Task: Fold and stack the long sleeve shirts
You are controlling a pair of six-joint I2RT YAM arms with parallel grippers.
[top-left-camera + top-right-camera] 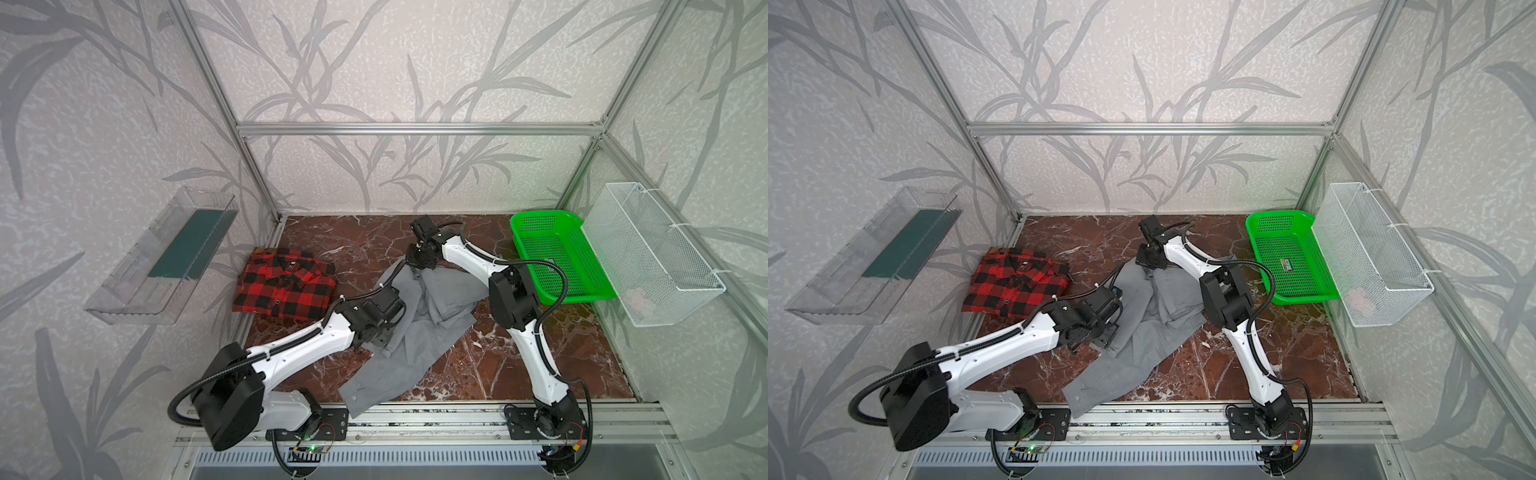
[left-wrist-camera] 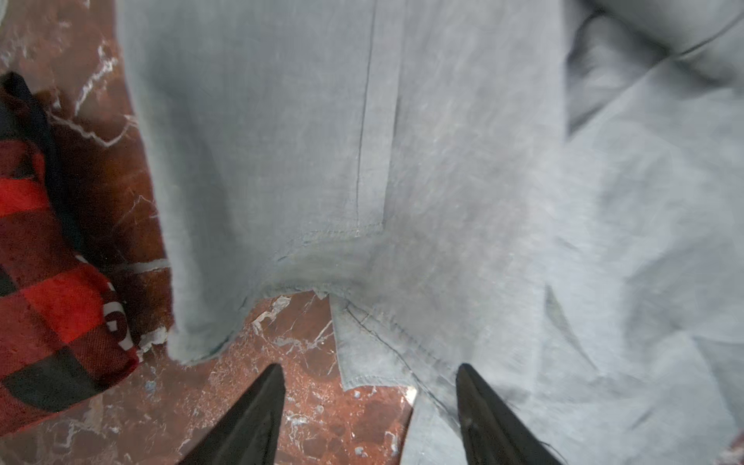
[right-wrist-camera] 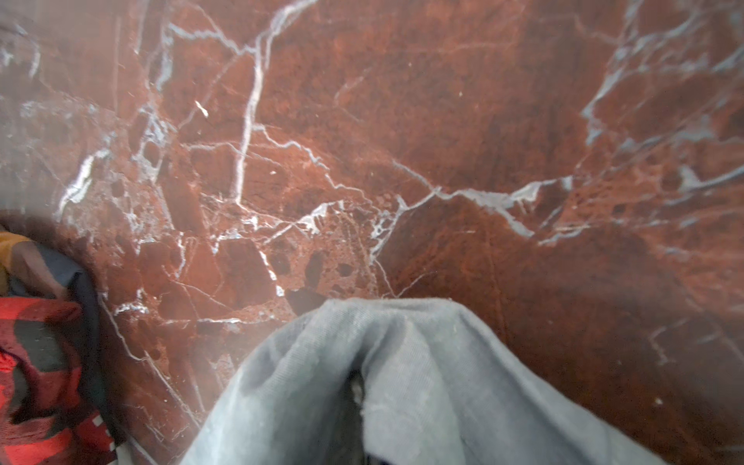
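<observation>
Right gripper (image 1: 417,267) pinching gray shirt (image 1: 419,332) (sprawled), left gripper (image 2: 370,368) parted

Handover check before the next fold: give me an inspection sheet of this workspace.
Surface: red marble tabletop, no spills seen.
Job's things: plaid flannel shirt folded, far left; gray shirt rumpled mid-table, near end over the front rail.
Clutter: green plastic basket, far right, no clothing inside.
Grippers: left gripper open above the gray shirt's edge; right gripper shut on its far end.
Cables: black conduit loops beside each arm.
Surroundings: clear wall bin left, white mesh basket right, aluminium frame.
</observation>
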